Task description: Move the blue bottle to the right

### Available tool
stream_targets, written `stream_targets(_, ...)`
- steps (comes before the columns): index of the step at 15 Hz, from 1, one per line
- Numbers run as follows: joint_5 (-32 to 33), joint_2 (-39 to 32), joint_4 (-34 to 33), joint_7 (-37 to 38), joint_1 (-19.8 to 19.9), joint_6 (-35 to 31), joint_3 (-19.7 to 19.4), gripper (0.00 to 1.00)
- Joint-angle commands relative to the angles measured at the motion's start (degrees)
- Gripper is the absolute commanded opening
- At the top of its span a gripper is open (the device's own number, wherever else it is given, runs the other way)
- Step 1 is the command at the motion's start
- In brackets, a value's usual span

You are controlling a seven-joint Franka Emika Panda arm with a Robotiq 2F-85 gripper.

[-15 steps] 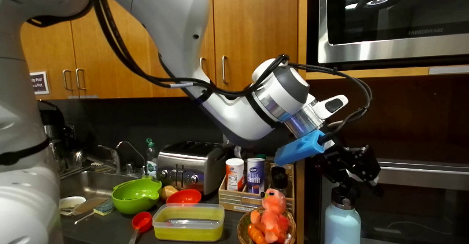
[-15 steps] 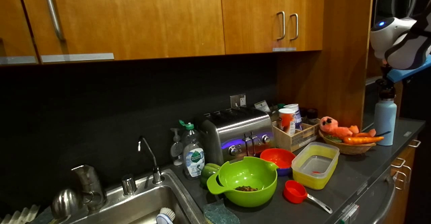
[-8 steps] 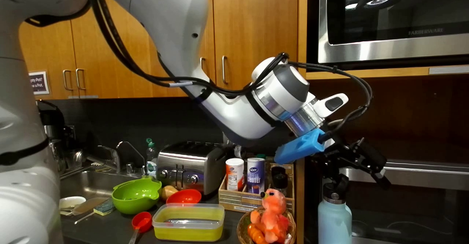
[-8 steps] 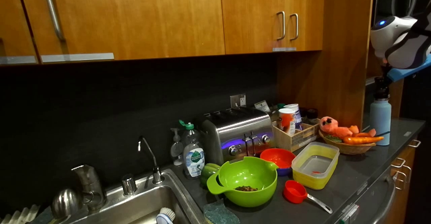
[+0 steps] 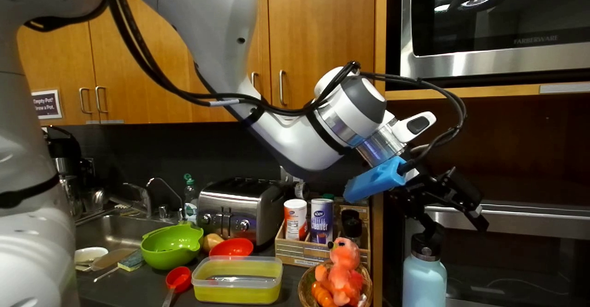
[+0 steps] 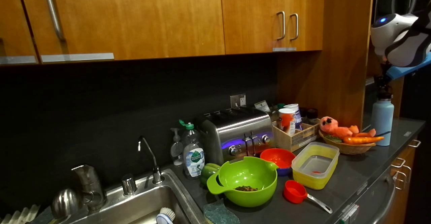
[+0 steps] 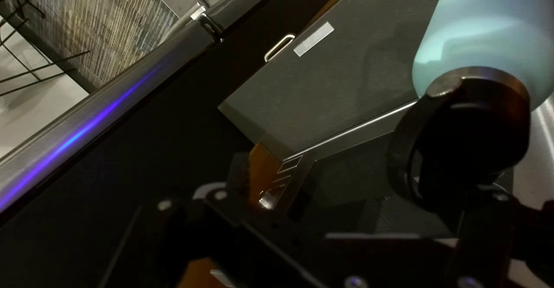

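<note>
The blue bottle (image 5: 424,281) stands upright at the far right of the counter, with a dark looped cap (image 5: 425,247); the lower body is cut off in that exterior view. Its whole height shows beside the basket in an exterior view, body (image 6: 383,118). My gripper (image 5: 461,229) is tilted above the cap with its jaws spread wide. One finger is down at the cap; the other stands off to the right in the air. From the wrist, the bottle (image 7: 484,41) lies at upper right, outside my open gripper (image 7: 346,180). Whether the near finger touches the cap I cannot tell.
A wicker basket (image 6: 350,149) with a pink plush and carrots sits right beside the bottle. Above hangs a microwave (image 5: 498,62). A wooden panel (image 6: 343,66) rises behind the basket. The counter's front edge (image 6: 397,151) runs close to the bottle.
The jaws have spread from around the cap. The bottle shifted left in both exterior views, then slightly back right. The arm has risen a little.
</note>
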State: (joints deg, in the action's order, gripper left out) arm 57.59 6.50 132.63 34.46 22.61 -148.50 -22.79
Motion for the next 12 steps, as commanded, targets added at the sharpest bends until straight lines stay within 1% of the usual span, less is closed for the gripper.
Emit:
stream_targets(1,-3.63,3.00,1.43,-1.01,-0.17,0.39,1.18,1.00)
stream_targets(5,-7.83,5.56,2.15,-1.60,-0.72,1.23,3.01,1.00)
stream_targets(8,-8.83,9.54,3.95,-1.46,-0.55,4.18,4.42,1.00)
stream_targets(10,-8.81,13.63,6.23,-1.34,-0.35,7.12,5.78,1.00)
stream_targets(12,-8.70,21.06,10.93,-0.89,-0.04,13.43,8.24,1.00)
